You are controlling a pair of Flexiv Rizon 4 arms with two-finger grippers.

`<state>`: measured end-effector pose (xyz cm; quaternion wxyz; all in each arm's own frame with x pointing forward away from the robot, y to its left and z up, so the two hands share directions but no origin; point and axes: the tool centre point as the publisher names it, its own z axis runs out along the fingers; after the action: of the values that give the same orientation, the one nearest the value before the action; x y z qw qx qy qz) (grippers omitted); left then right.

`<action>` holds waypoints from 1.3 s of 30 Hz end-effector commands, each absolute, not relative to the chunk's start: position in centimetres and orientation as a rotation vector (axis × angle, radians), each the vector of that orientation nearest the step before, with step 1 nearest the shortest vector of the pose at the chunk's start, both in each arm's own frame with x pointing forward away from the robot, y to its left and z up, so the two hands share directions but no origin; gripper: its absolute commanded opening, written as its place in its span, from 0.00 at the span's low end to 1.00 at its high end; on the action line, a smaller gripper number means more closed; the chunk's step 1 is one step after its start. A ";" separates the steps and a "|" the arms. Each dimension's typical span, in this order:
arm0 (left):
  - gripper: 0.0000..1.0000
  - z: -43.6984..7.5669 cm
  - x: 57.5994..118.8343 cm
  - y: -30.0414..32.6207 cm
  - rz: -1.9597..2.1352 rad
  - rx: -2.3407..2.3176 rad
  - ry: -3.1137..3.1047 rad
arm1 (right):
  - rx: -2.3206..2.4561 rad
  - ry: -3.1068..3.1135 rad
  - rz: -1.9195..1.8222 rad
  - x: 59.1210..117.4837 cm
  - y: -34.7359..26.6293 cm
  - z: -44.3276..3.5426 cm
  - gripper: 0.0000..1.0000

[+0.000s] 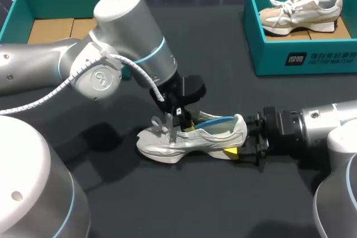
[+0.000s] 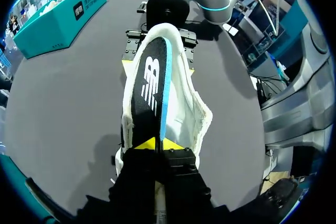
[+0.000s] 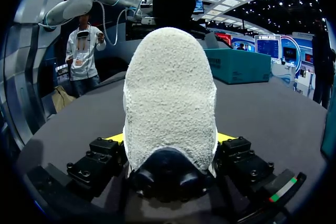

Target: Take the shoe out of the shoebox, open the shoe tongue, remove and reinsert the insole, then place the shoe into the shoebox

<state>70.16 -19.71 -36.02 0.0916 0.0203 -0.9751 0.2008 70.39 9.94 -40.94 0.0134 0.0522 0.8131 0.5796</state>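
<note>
Head view puts the white shoe [image 1: 192,137] on its sole on the dark bench [image 1: 223,210], a little toward 6 o'clock from the middle, toe pointing to 9 o'clock and heel to 3 o'clock. So it is out of its box, and that step looks done. The right tool [image 1: 245,150] comes in from 3 o'clock and is clamped on the heel. The right wrist view shows a yellow tip pressed against each side of it.

The left tool [image 1: 181,120] reaches down from 10 o'clock to the shoe's mouth. Its fingers are closed almost together, pinching the near end of the dark, blue-edged insole [image 2: 152,93]. The rest of the insole runs ahead of the fingers, along the inside of the shoe toward the heel. The opening is spread wide, so the tongue seems already pulled open. I can't tell whether the insole is coming out or going back in. Either way, this is the middle of the job.

To my eye, seating the insole and boxing the shoe are what is left. An empty shoebox [image 1: 17,9] waits at 10 o'clock. Another box [image 1: 301,62] at 2 o'clock holds a second shoe [image 1: 301,12].
</note>
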 end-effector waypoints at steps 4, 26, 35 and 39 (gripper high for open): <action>0.00 -35.7 70.1 -19.6 0.654 0.068 -2.876 | 0.163 2.539 1.799 70.3 10.0 -40.9 0.00; 0.00 -35.5 70.2 -18.7 0.725 0.077 -2.868 | 0.163 2.539 1.799 70.3 10.0 -40.9 0.00; 0.00 -35.0 70.3 -18.6 0.745 0.092 -2.866 | 0.163 2.539 1.799 70.3 10.0 -40.9 0.00; 0.00 -34.1 70.4 -19.1 0.782 0.092 -2.863 | 0.163 2.539 1.799 70.3 10.0 -40.9 0.00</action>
<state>70.51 -19.33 -34.58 0.0877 0.0314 -0.9615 0.2585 70.39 9.92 -40.96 0.0134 0.0522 0.8132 0.5795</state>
